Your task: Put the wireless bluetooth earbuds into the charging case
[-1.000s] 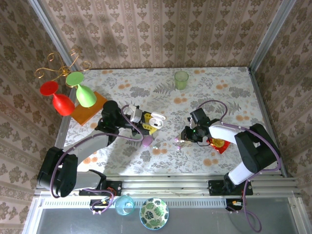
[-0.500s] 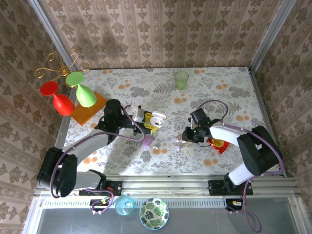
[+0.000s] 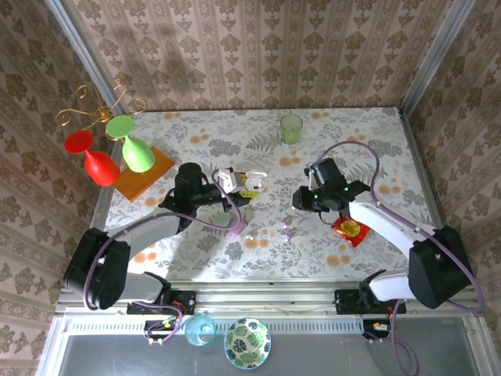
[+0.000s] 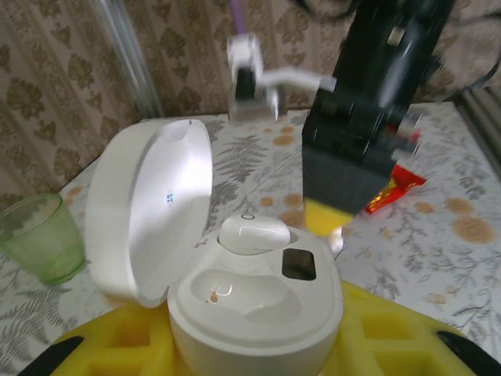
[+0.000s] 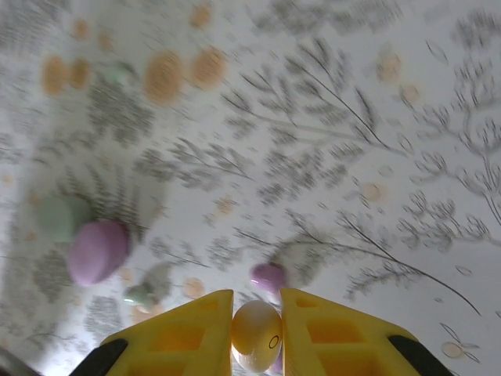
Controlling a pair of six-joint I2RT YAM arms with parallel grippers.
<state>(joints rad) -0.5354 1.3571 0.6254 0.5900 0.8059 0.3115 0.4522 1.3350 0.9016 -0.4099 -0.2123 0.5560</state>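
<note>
My left gripper (image 3: 239,188) is shut on the base of a white charging case (image 4: 258,305), whose lid (image 4: 149,211) stands open towards the back. One white earbud (image 4: 254,233) sits in the far slot and the near slot is empty. My right gripper (image 5: 257,304) is shut on a cream-white earbud (image 5: 256,333) and hangs above the table, right of the case (image 3: 252,178). In the left wrist view the right gripper (image 4: 338,223) hangs just beyond the case. A purple earbud (image 5: 268,276) lies on the table under the right fingers.
A purple case (image 3: 236,228) lies near the table's front, with a pale green case (image 5: 56,218) and a small green bud (image 5: 141,294) beside it. A green cup (image 3: 291,128) stands at the back. A red packet (image 3: 350,229) lies right, an orange block (image 3: 141,174) left.
My right gripper has risen off the table and moved back with the cream-white earbud in it. My left gripper has carried the open case a little down and towards the back.
</note>
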